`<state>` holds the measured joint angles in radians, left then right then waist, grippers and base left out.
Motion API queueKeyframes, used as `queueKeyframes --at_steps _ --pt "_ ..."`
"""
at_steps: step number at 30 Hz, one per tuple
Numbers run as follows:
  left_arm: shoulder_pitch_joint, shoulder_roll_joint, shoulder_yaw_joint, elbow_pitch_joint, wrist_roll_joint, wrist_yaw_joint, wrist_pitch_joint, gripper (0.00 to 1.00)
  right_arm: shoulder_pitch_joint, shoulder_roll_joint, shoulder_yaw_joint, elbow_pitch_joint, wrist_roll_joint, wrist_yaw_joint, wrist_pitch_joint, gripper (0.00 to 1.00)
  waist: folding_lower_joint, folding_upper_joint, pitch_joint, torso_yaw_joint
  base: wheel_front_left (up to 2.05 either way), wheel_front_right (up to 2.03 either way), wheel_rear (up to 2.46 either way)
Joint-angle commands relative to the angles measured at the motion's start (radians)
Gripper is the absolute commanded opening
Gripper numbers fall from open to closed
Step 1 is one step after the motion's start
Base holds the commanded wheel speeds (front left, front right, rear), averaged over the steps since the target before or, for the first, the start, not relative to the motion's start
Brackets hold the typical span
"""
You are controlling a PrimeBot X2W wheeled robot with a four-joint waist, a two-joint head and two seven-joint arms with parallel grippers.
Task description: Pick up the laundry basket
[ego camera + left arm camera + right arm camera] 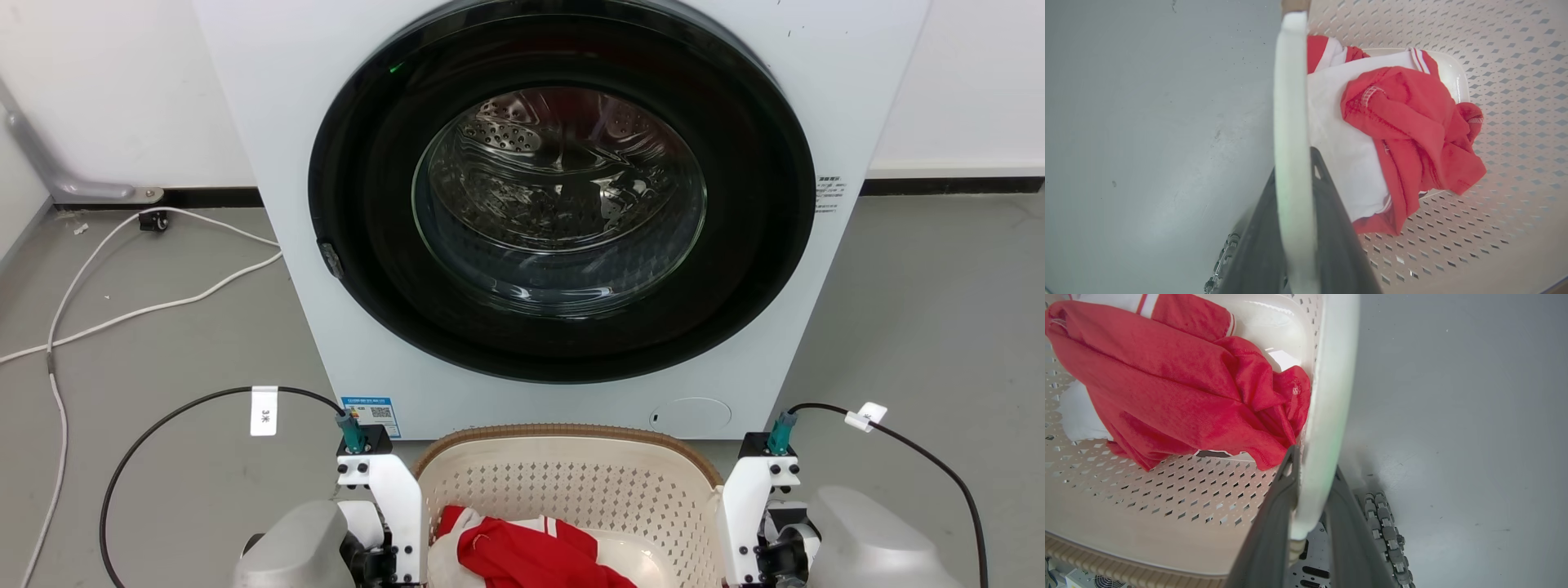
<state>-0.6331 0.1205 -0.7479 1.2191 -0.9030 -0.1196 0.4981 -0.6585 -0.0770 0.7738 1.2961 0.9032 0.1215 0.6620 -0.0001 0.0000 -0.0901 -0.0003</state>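
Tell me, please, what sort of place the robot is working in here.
Likely a laundry area: a front-loading washing machine stands on a grey floor, with a laundry basket holding red and white clothes before it.

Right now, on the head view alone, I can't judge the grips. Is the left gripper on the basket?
Observer: Yes. The left gripper is shut on the basket's left handle, one finger on each side.
Operator: And the right?
Observer: The right gripper clamps the right handle the same way.
Operator: Any cloth caught?
Observer: The red cloth ends beside the inner finger; none shows between finger and handle.
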Motion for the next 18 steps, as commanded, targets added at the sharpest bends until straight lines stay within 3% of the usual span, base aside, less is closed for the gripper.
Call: queueKeyframes --at_steps 1,18 --pt "0.009 -0.047 -0.007 -0.024 -0.018 -0.019 -0.004 0.0 -0.015 0.049 0.0 -0.019 0.016 0.017 -0.003 0.0 0.0001 0.0 0.0 0.0 0.0 0.0 0.0" --pt "0.005 -0.044 -0.044 -0.017 -0.052 -0.02 -0.022 0.0 -0.022 0.049 0.017 -0.017 0.034 0.017 -0.018 0.0 0.0001 0.0 0.0 -0.003 0.0 0.0 0.0"
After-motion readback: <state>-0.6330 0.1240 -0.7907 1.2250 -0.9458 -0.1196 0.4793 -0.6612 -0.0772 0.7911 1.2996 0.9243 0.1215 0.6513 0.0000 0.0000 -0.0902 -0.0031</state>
